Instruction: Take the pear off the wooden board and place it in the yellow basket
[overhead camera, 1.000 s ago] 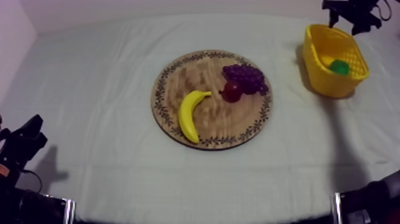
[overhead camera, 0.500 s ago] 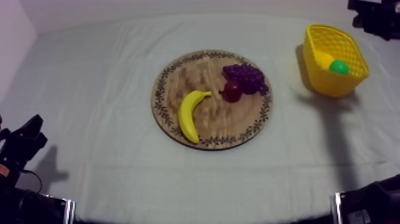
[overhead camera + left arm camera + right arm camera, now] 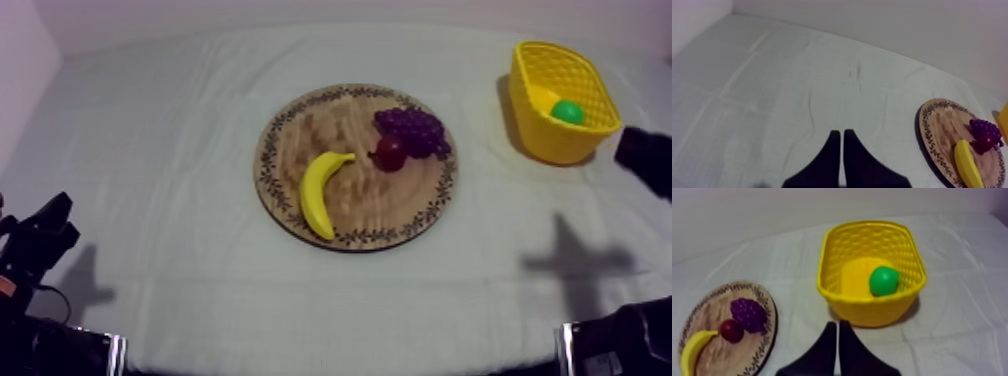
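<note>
Since the earlier frames the right arm [image 3: 645, 160] has been pulled back from above the yellow basket [image 3: 560, 150]. It is now seen at the right edge of the table [image 3: 180, 120], near the basket. Nothing else has been shifted.

Top view: the pear [image 3: 567, 111] is seen inside the basket, well apart from the wooden board [image 3: 290, 130]. On the board a banana [image 3: 318, 190], a bunch of grapes [image 3: 410, 128] and a small red fruit [image 3: 390, 153] are laid out, the red fruit touching the grapes. The left arm [image 3: 35, 245] is parked low at the left.

Left wrist view: the left jaws are pressed together on nothing, over bare cloth, with the board off to one side.

Right wrist view: the right jaws are pressed together, empty, just in front of the basket. The pear is seen against the basket's near wall.
</note>
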### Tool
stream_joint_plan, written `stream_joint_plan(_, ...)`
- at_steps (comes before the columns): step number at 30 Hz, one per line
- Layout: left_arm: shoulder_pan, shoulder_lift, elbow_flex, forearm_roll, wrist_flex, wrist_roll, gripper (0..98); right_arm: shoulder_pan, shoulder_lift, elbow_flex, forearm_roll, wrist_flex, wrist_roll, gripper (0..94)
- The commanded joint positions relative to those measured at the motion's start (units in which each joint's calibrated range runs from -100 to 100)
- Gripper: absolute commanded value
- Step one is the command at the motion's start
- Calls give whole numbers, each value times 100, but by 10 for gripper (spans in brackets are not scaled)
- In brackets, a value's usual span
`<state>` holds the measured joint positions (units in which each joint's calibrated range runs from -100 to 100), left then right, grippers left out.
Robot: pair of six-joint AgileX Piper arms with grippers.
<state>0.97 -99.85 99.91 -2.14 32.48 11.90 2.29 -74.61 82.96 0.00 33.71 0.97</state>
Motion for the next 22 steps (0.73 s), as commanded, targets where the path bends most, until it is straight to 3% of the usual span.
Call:
stream_joint_plan(1, 1, 2, -2, 1, 2, 1, 1, 47, -1116, 878, -208, 144, 192, 5)
stream_joint_plan(3, 1, 2, -2, 1, 2, 0, 1, 81, -1388, 1185, -363, 131, 238, 5)
stream_joint_plan(10, 1, 2, -2, 1, 2, -1, 1, 200, -1987, 1586, -231, 376, -53, 3)
stream_joint_plan(17, 1, 2, -2, 1, 2, -1, 1, 272, -2104, 1661, -129, 377, 813, 3)
stream_joint_plan(22, 1, 2, -2, 1, 2, -1, 1, 276, -2113, 1669, -121, 379, 984, 3)
